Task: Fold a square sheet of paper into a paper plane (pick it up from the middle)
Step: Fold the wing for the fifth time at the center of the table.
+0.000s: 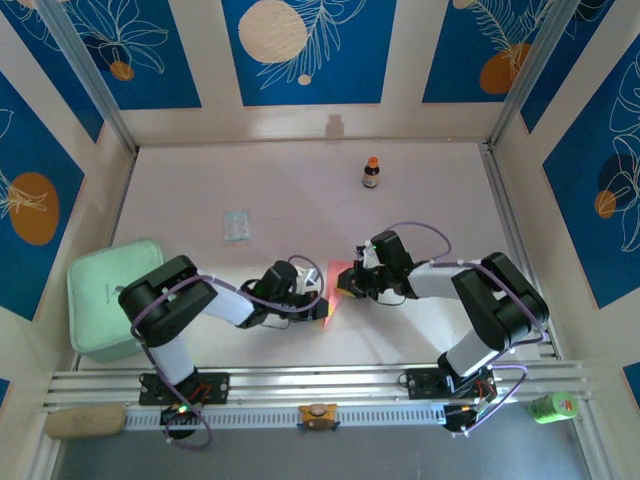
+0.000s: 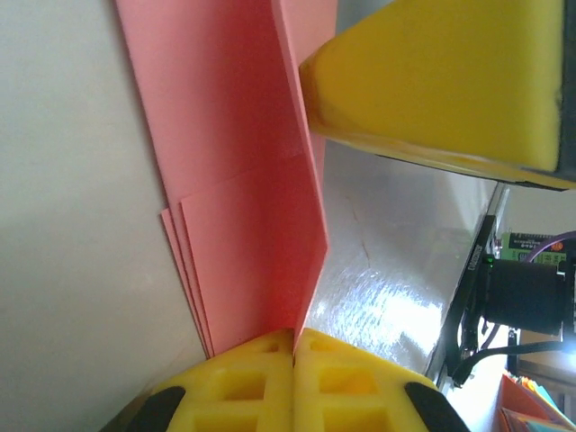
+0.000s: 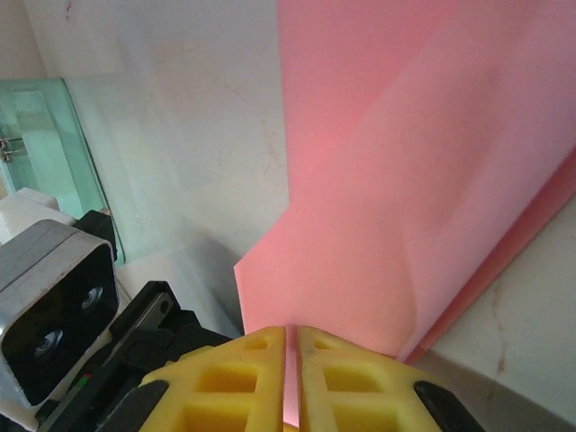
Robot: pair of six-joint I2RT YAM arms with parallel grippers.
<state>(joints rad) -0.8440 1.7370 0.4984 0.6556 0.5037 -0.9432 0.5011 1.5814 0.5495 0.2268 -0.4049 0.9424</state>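
The sheet of paper [image 1: 342, 278], salmon pink and already folded into several layers, sits near the middle of the worktop [image 1: 300, 190], a little toward 6 o'clock in the top view. It is held between the two arms.

The left pincer [image 1: 320, 298] meets it from 9 o'clock. In the left wrist view its yellow fingers [image 2: 243, 382] are pressed together on the sheet of paper [image 2: 234, 180], whose folded edge runs straight into the seam between them. Stacked layer edges show at the paper's 8 o'clock side.

The right pincer [image 1: 356, 284] comes in from 3 o'clock. In its own view the right pincer [image 3: 291, 364] is pinching the sheet of paper [image 3: 405, 180], with pink showing in the thin slit between the pads. One of its yellow fingers [image 2: 432, 81] appears at 1 o'clock in the left wrist view, touching the paper.

Whether the paper's lower edge rests on the worktop cannot be told.

Farther out, a pale bluish packet [image 1: 236, 225] lies at 10 o'clock of the paper. A small bottle [image 1: 371, 172] stands at 12 o'clock, well apart, and a mint-green box [image 1: 105, 300] sits at 9 o'clock by the worktop's edge.
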